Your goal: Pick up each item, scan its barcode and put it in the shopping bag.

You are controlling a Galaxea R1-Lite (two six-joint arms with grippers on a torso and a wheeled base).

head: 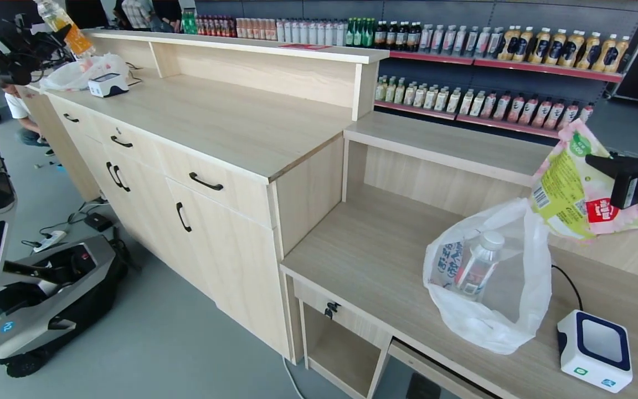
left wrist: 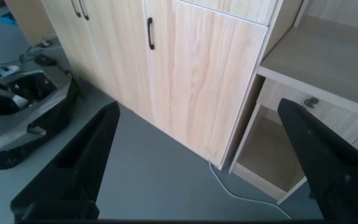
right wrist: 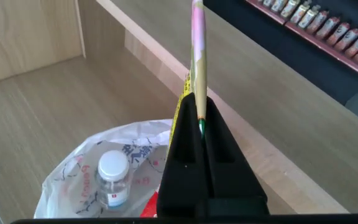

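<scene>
Snack packet, flat, yellow-green and pink plastic with a printed barcode [head: 565, 188]: off the counter, held in the air over the right part of the low light-wood counter [head: 374, 255]. It sits above and to the right of the white translucent plastic shopping bag [head: 496, 327]. Its lower corner comes close to the bag's upper rim; contact cannot be confirmed. The barcode panel lies along the packet's left edge, on the face turned toward the head camera.

Right gripper [head: 593, 162]: black, fingers pressed together on the packet's right side, pinching it. From the right wrist, the packet [right wrist: 197, 56] appears edge-on and upright, rising out of the closed gripper [right wrist: 199, 102].

Shopping bag: standing on the counter, mouth open upward. Inside it stands a clear plastic bottle with a white cap [head: 477, 266], tilted slightly. Bag [right wrist: 73, 174] and bottle [right wrist: 112, 174] lie below the held packet in the right wrist view.

White box-shaped scanner with a dark blue frame around its window [head: 596, 346]: on the counter just beside the bag, on its right, near the front edge. A thin black cable [head: 568, 282] runs from behind the bag to it.

Left gripper [left wrist: 199, 109]: fingers [left wrist: 86, 155] spread wide, nothing between them, positioned over the grey floor in front of the wooden cabinet doors.
</scene>
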